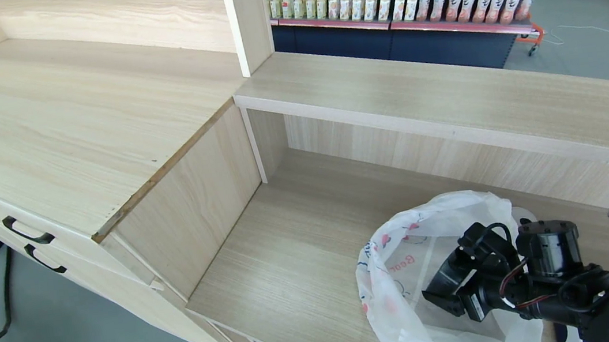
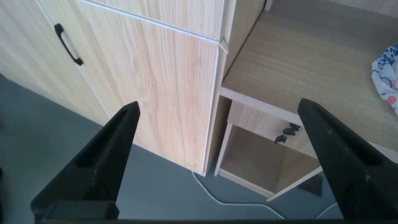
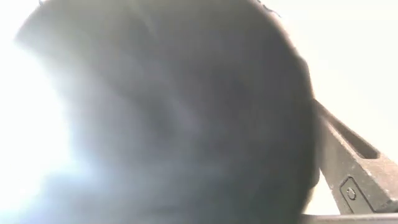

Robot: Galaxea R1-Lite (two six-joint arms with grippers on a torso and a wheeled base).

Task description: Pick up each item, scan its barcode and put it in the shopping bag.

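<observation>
Evidently we are at the bagging step. On the left, our left pincer [image 2: 219, 106] hangs low beside the cabinet front [image 2: 161, 81], over the floor, its jaws spread wide with nothing between them. Moving across, the lower worktop [image 1: 290, 242] carries the white shopping bag [image 1: 406, 240] near its front right part, with its mouth open. Our right pincer [image 1: 444, 293] is poked into that mouth from the right. Its jaws are wide apart, but a dark blurred mass [image 3: 174, 112] sits close against the right wrist camera, and we cannot say if that is an item. We judge that a drop into the bag is in hand. The next move calls for a straight lift out so the thin plastic does not snag and get dragged along.
</observation>
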